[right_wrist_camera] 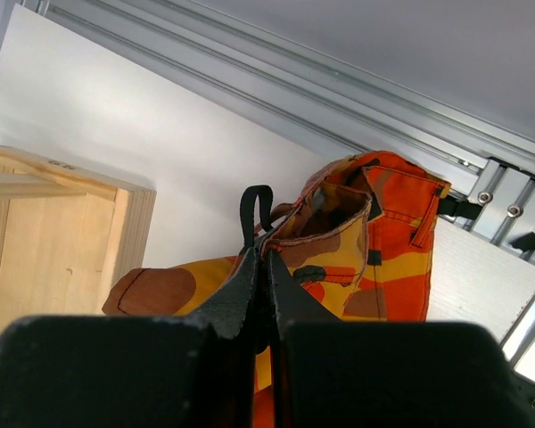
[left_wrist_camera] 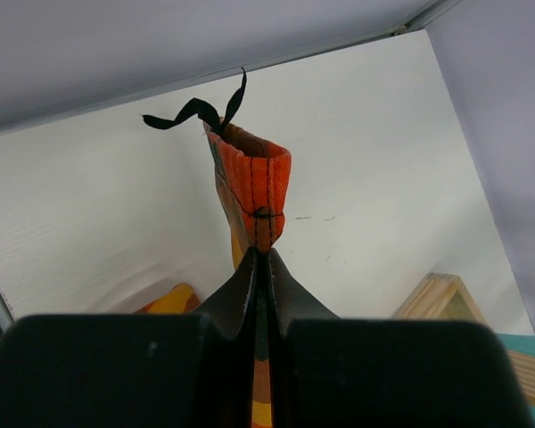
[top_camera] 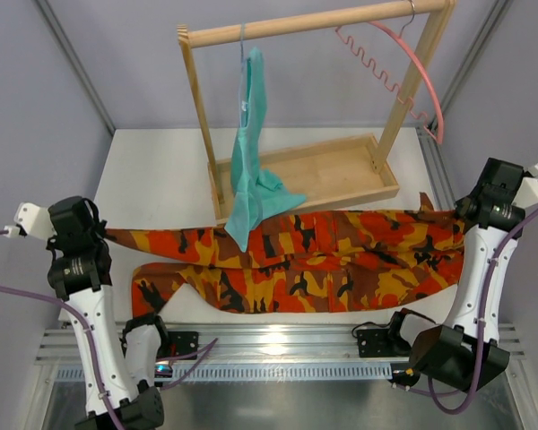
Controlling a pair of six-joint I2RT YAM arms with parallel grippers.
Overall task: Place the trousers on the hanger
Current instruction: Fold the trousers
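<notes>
Both grippers clamped shut on cloth: left gripper [left_wrist_camera: 260,254] on a leg cuff, right gripper [right_wrist_camera: 259,254] on the waistband of the one trousers [top_camera: 305,264] flat on the table [top_camera: 161,170], one pink hanger [top_camera: 412,67] on the rack [top_camera: 314,25], one teal garment [top_camera: 251,170] hiding a trouser patch.

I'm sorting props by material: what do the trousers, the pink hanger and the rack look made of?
The trousers: matte woven cloth, going by stitched hems and folds. The hanger: smooth pink plastic or coated wire, unclear which. The rack: pale bare wood with visible grain.
</notes>
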